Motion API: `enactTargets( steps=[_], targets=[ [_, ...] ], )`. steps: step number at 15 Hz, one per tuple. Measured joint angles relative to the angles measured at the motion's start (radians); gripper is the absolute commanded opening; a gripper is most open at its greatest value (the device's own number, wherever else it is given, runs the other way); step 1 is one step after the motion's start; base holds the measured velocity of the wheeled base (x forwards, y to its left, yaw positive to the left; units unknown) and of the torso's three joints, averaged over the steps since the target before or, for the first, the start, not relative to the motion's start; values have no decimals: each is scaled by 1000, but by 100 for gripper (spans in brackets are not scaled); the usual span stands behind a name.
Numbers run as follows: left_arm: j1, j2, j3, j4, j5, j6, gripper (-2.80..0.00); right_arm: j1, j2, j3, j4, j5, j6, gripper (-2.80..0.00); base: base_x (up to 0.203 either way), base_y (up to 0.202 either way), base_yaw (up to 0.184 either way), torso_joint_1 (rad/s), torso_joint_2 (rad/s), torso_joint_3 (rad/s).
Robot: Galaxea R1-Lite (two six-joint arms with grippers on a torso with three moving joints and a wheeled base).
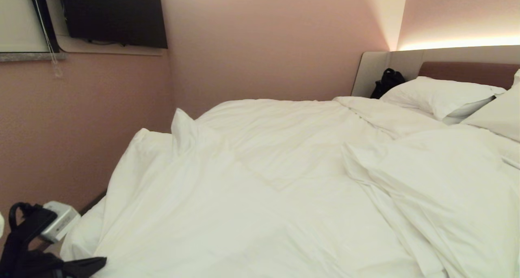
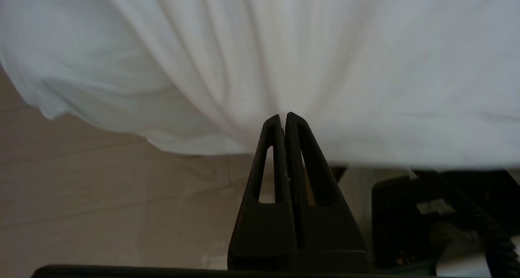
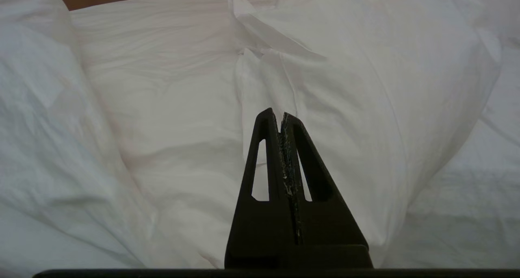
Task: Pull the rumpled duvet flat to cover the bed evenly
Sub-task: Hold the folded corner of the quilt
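The white duvet [image 1: 260, 176] lies rumpled over the bed [image 1: 463, 71], with a peak near the far left corner and a thick folded-over heap at the right. My left gripper [image 1: 99, 262] is low at the bed's near left corner. In its wrist view the left gripper [image 2: 283, 116] is shut at the hanging edge of the duvet [image 2: 325, 66], whose folds run together at the tips. My right gripper [image 3: 280, 114] is shut and holds nothing, hovering in front of bunched white bedding [image 3: 170, 107]; it is outside the head view.
Two white pillows [image 1: 438, 95] lean at the headboard, with a black bag [image 1: 388, 83] beside them. A pink wall runs close along the bed's left side, with a dark screen [image 1: 113, 14] mounted on it. Pale floor [image 2: 101, 209] and part of my dark base [image 2: 426, 221] lie under the duvet's edge.
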Motion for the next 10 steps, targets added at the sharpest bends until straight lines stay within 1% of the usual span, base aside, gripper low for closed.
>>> enactTargets(
  steps=[1,3,4,8,10],
  targets=[
    [1,-22,6,26,-1,-14,-280,0,0,0,0,0,0,-280,0,0,0,0,0,0],
    [2,-47,15,33,4,-18,-280,0,0,0,0,0,0,-280,0,0,0,0,0,0],
    [2,-52,18,33,4,-17,0,0,0,0,0,0,0,-280,0,0,0,0,0,0],
    [1,-64,9,22,-5,-14,0,0,0,0,0,0,0,-280,0,0,0,0,0,0],
    [0,-62,-22,18,-12,-15,0,0,0,0,0,0,0,-280,0,0,0,0,0,0]
  ],
)
